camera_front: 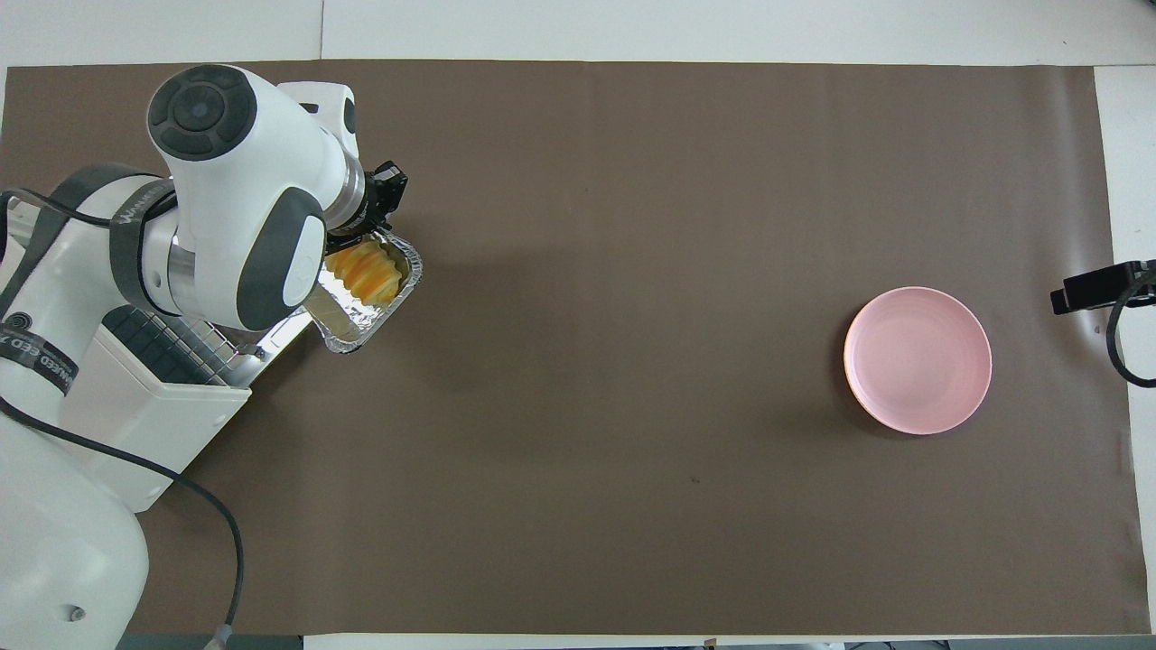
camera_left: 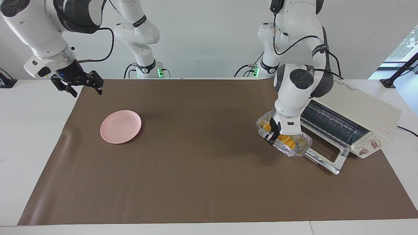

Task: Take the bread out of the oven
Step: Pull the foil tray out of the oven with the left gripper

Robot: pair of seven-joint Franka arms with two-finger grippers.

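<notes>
Two arms work at the counter (camera_left: 209, 182). The left pincer (camera_left: 271, 135) is clamped shut on the rim of a crinkled foil tray (camera_left: 287, 150), and the bread (camera_front: 366, 271) lies in that tray. The tray hangs in the air over the outer edge of the oven (camera_left: 362, 120) door (camera_left: 326, 156), which is dropped open, at the left arm's end of the counter. The oven's wire rack (camera_left: 329, 122) shows bare inside. The right pincer (camera_left: 78, 86) hangs with its fingers spread wide and nothing between them, over the mat's side edge at the right arm's end, about midway between front and back. A pink plate (camera_left: 120, 126) sits on the brown mat (camera_left: 209, 195) near that end
</notes>
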